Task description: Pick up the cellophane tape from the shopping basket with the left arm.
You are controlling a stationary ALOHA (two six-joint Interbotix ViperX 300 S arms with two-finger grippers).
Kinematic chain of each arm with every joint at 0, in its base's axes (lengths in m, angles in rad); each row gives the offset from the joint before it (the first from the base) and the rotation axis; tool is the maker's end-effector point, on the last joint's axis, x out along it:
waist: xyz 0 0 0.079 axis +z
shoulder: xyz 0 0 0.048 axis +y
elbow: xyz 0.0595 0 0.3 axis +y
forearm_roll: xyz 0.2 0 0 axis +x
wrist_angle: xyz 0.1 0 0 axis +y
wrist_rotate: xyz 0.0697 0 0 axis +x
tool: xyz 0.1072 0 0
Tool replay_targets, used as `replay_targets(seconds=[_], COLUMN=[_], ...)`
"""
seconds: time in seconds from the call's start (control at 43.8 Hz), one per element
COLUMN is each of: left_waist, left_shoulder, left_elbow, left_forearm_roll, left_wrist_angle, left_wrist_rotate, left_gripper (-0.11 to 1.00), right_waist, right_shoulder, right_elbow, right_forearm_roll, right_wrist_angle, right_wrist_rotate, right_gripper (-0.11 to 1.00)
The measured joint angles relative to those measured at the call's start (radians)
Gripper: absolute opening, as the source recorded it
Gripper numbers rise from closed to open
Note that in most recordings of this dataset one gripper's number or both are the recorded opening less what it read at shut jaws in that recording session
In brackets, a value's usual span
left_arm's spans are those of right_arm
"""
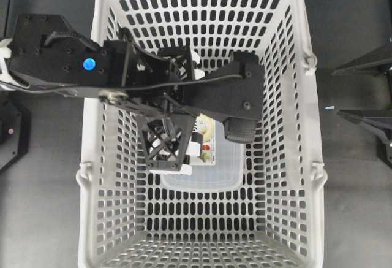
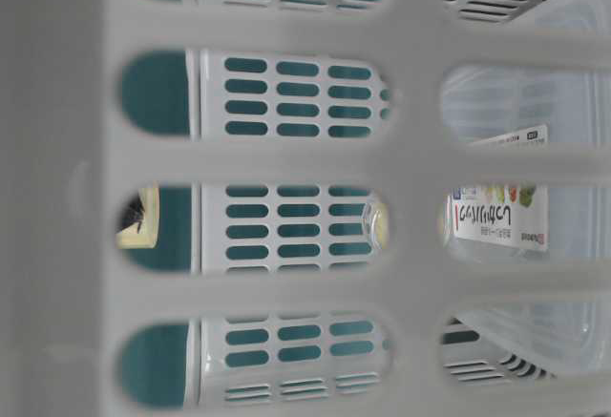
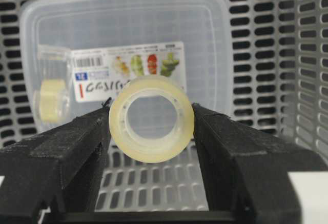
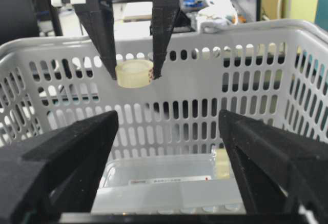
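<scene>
Basket wall bars fill the table-level view, blurry and right up against the lens, so start there: the shopping basket (image 1: 288,29) is by far the biggest thing, light grey, slotted all over. Next down in size is the left arm (image 1: 67,59) reaching in over the rim, then the clear box (image 3: 123,39) lying on the floor well below its fingers.

Smallest is what matters: the cellophane tape (image 3: 152,119) sits squarely between the fingers of the left gripper (image 3: 152,124), pinched across its outer rim, hole facing the wrist camera. From the right wrist view the roll (image 4: 134,74) hangs in that grip near the top of the far wall, clear of the box and floor. So the left one is clamped on the roll; the right gripper (image 4: 169,147) stands wide apart with nothing in it, parked outside the basket.

Handling-wise I'd guess it's very light, fairly stiff as a ring but smooth and slick on the rim, so squeezing across the widest part like this looks right; off-centre it could pop out.

Writing: the box label (image 3: 128,70) has a barcode, vegetable pictures and Japanese script I can't read. A second little tape roll (image 3: 51,98) in a clear wrapper sits left of the fingers by the box.
</scene>
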Motion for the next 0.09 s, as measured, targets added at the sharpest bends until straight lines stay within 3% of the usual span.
replay_targets(seconds=[0.091], left_waist=[0.0], left_shoulder=[0.0], left_elbow=[0.0], left_forearm_roll=[0.0], left_wrist_angle=[0.0], left_wrist_rotate=[0.0], left_gripper=[0.5], right_waist=[0.0], right_shoulder=[-0.005], right_elbow=[0.0], right_forearm_roll=[0.0], right_wrist_angle=[0.0], right_wrist_rotate=[0.0], right_gripper=[0.76])
